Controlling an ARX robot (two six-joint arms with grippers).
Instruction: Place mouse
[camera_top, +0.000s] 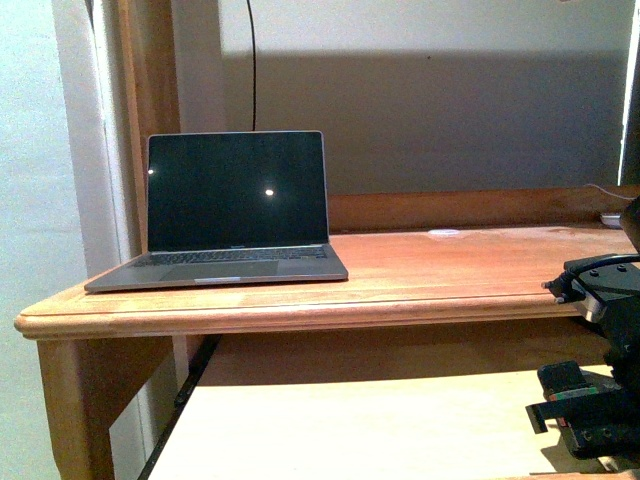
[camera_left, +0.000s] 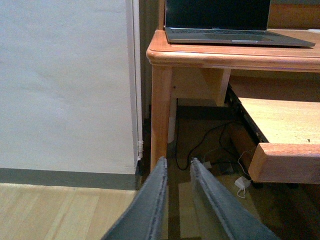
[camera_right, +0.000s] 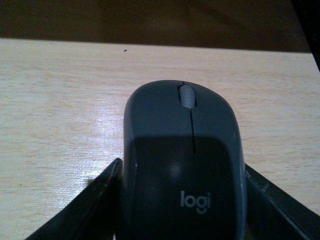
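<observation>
The laptop (camera_top: 237, 215) is taking up the left of the desk (camera_top: 460, 265); the wood to its right is lying open. The desk edge is overhanging the shelf (camera_top: 350, 430) below

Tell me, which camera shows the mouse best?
The right wrist view: the mouse fills the picture inside the right gripper, its scroll wheel and logo clear. The front and left wrist views show no mouse at all.

The mouse (camera_right: 182, 150) is a dark grey, matte, domed oval with a light grey scroll wheel (camera_right: 187, 96), a centre seam and a pale "logi" mark. It sits top side up over a pale wood-grain board (camera_right: 60, 110). The dark fingers (camera_right: 97, 200) of the right gripper (camera_right: 181, 167) press against both its flanks.
</observation>
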